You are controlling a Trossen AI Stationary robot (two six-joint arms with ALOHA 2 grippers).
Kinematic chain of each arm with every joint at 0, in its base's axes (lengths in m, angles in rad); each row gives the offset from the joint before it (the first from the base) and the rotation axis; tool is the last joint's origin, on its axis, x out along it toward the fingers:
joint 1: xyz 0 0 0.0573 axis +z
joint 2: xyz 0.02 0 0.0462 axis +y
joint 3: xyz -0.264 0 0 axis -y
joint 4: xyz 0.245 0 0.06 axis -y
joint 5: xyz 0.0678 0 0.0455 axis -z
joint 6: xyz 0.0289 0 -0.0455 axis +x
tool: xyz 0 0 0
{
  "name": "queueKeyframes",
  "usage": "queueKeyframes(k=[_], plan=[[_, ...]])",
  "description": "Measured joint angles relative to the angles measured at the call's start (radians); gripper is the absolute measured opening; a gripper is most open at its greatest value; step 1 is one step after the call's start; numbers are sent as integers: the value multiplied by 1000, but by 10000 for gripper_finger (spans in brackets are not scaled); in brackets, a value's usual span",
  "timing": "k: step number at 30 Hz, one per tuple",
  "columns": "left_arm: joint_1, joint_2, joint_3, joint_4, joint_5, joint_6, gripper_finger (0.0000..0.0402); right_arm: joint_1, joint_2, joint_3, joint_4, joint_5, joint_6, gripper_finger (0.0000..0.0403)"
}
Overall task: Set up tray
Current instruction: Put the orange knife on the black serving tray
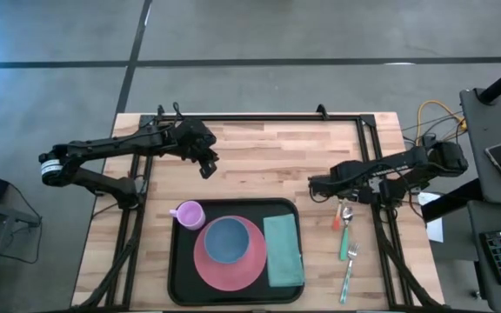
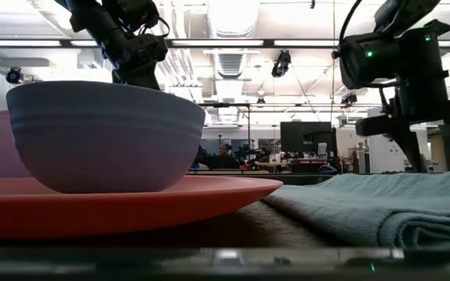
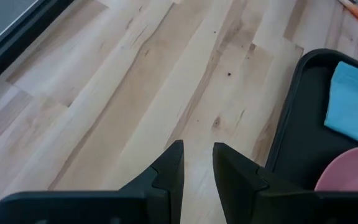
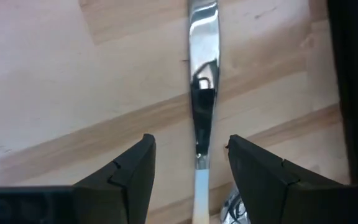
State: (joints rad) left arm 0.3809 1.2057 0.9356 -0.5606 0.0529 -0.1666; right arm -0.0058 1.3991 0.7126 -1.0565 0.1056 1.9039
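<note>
The black tray [image 1: 179,276] lies at the table's near middle. It holds a pink plate [image 1: 237,271] with a blue bowl [image 1: 227,241] on it, a pink cup [image 1: 189,214] and a folded teal napkin [image 1: 283,250]. Several pieces of cutlery [image 1: 346,236] lie on the wood right of the tray. My right gripper [image 4: 191,146] hangs open over them, pointing down, one finger on either side of a silver utensil [image 4: 202,93] with a pale handle, clear of it. My left gripper [image 3: 197,149] hovers above bare wood beyond the tray's far left corner, open by a narrow gap, with nothing between its fingers.
A black frame [image 1: 259,117] runs along the table's far edge and down both sides. Bare wood [image 1: 268,156] lies between the two arms, beyond the tray. An orange-handled piece [image 1: 337,222] lies next to the tray's right rim.
</note>
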Motion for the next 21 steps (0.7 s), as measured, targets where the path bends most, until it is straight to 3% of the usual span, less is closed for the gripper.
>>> queueKeyframes(k=[5,11,21], plan=[[0,0,0,0,0,-9,66,1,17,-26,17,-60,-26,181],[0,0,0,-1,0,-9,66,1,13,-106,167,-93,-5,168],[0,0,0,-4,0,-8,66,8,8,-132,163,-64,-37,136]])
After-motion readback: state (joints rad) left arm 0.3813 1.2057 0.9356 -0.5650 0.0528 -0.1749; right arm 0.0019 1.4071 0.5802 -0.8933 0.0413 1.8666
